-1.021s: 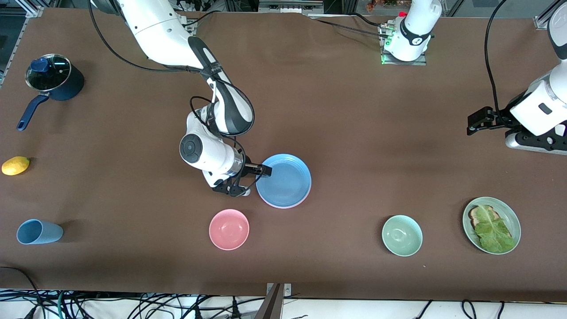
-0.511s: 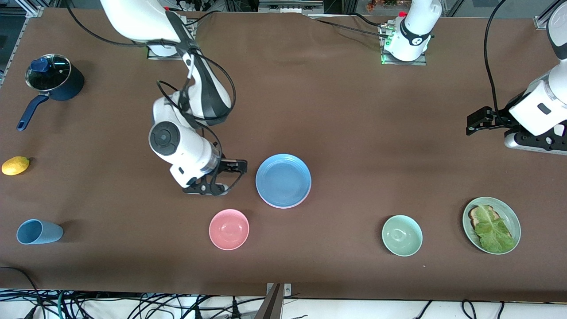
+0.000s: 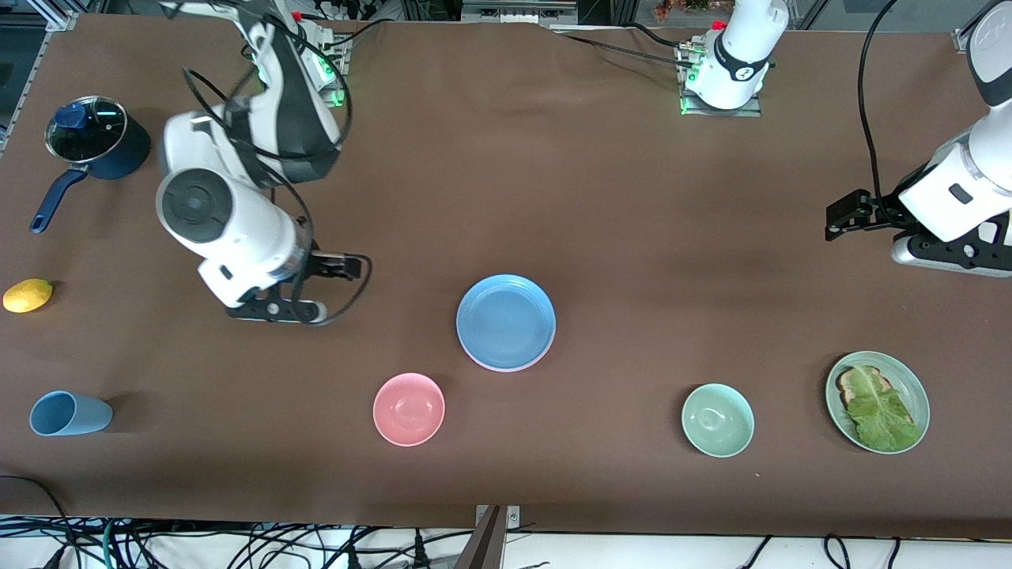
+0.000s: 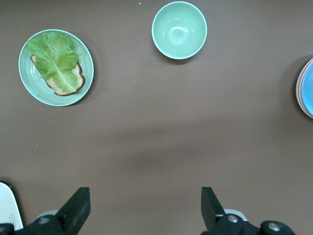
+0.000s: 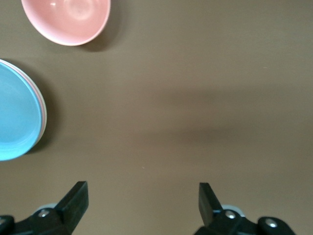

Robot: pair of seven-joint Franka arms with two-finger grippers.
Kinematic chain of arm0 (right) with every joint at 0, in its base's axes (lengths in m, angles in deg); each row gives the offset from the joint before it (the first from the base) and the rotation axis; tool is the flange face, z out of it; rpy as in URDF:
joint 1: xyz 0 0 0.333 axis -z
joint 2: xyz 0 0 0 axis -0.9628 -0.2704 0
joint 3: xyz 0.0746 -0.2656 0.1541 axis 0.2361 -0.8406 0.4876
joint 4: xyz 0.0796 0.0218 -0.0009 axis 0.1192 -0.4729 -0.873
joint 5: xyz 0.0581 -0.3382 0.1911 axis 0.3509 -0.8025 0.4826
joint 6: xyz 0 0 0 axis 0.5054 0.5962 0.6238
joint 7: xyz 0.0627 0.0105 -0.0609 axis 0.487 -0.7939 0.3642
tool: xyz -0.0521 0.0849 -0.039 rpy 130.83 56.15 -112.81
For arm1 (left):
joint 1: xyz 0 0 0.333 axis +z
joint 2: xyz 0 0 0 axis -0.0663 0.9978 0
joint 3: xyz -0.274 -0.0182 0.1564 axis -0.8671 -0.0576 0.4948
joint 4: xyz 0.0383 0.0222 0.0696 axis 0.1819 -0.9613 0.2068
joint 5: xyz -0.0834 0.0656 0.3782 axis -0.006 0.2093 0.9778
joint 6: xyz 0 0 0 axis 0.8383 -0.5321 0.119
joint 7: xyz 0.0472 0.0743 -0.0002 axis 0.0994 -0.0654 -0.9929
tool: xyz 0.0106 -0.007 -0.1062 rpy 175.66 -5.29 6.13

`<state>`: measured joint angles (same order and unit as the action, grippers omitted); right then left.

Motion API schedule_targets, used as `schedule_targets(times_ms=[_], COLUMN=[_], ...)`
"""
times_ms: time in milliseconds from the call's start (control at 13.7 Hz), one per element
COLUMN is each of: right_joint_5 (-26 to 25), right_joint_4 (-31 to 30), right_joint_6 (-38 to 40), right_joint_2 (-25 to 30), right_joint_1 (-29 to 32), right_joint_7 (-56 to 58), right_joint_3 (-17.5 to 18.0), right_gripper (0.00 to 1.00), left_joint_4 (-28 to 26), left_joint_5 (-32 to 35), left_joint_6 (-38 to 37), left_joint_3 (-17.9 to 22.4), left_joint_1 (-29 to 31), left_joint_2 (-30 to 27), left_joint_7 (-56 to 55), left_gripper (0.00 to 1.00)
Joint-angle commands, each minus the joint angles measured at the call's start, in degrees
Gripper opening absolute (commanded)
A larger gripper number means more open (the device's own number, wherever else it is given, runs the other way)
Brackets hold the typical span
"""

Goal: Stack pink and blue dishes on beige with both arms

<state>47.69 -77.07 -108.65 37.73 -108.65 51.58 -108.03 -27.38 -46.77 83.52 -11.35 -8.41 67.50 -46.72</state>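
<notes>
Now round matte blue plate (image 3: 506, 320) tops the pink-rimmed stack; both tools empty.

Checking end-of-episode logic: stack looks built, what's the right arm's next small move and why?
Probably retract the open right hand toward its base and park: the round sky-blue matte plate already tops the stack, a pink rim showing beneath it. The left hand waits open.

Right gripper (image 3: 348, 267) hangs over bare table, jaws wide apart with nothing between them. Left gripper (image 3: 840, 217) waits toward its own end, jaws likewise spread and empty.
</notes>
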Motion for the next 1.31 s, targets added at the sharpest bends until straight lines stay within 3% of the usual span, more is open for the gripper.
schedule_targets(times_ms=[0, 219, 584, 657, 802, 948, 1240], right_joint_5=[-1.3, -1.8, -8.7, -8.8, -8.2, -8.9, -8.8], right_joint_4=[-1.8, -2.7, -4.8, -5.0, -5.3, -9.7, -10.0], right_joint_6=[4.5, 11.6, 13.2, 13.0, 12.4, 12.2, 11.1], right_joint_2=[6.0, 11.9, 18.7, 19.3, 20.9, 24.4, 24.8], right_joint_1=[1.1, 12.2, 30.3, 32.9, 35.2, 35.3, 35.1], right_joint_7=[1.2, 6.5, 9.0, 9.0, 9.1, 8.8, 9.0], right_joint_3=[-0.9, 4.7, 19.4, 21.0, 21.0, 20.9, 20.3], right_gripper=[1.00, 1.00, 1.00, 1.00, 1.00, 1.00, 1.00], left_joint_4=[0.2, 0.9, 2.0, 2.2, 1.5, 1.3, 1.2], left_joint_5=[-0.9, -0.7, 1.3, 1.2, 1.1, 1.1, 1.1], left_joint_6=[-0.4, -0.4, -0.8, -0.8, -0.9, -1.3, -3.7], left_joint_3=[0.0, 0.0, -0.2, 0.0, 0.0, 0.0, 0.0], left_joint_1=[0.3, 0.4, -0.3, -0.2, -0.1, 0.2, -0.1], left_joint_2=[0.0, 0.6, 0.4, 0.3, -1.3, -2.2, -3.2], left_joint_7=[0.1, -0.1, -0.2, -0.3, -0.6, -1.4, -1.4], left_gripper=[1.00, 1.00, 1.00, 1.00, 1.00, 1.00, 1.00])
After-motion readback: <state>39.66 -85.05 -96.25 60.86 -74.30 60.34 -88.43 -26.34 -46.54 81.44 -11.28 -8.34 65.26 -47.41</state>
